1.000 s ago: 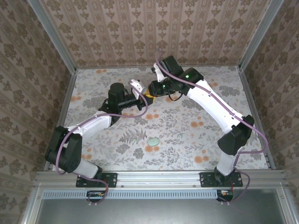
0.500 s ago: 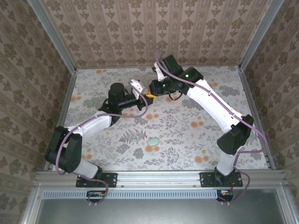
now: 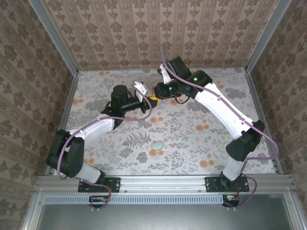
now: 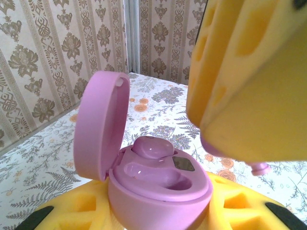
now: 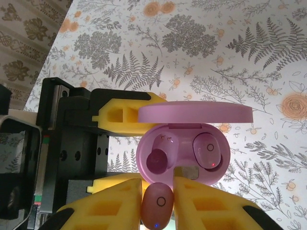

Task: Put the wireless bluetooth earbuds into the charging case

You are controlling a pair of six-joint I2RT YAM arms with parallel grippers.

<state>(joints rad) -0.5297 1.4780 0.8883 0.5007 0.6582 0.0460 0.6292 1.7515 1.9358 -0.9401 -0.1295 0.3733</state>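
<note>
Movement over the last second is tiny. From the top view, the right arm's elbow (image 3: 247, 141) has swung out a touch and the wrist end nudged along with it. Both grippers are parked in the same spot mid-table, so to me this reads as fine alignment rather than the actual push.

Right gripper (image 5: 158, 191) is only part open, holding the loose pink earbud (image 5: 160, 207), which sits between the yellow fingertips right at the front rim of the pink charging case (image 5: 175, 175). Left gripper (image 4: 158, 218) is closed snugly around the case body and holds it up off the floral table (image 3: 192, 139), with the lid (image 4: 98, 124) flipped open.

Counts:
- Pink earbuds: two. One is already seated (image 5: 207, 149) in the case, the other is the one in the right fingers.
- Sockets: two, and the empty socket (image 5: 156, 162) is the one nearest the held bud.
- Cases: two. One is the pink one, and a mint case (image 3: 157, 144) lies on the table well apart from the action.

My guess is we're roughly halfway through the pink pair. The bud isn't in the socket yet, just lined up near it.
</note>
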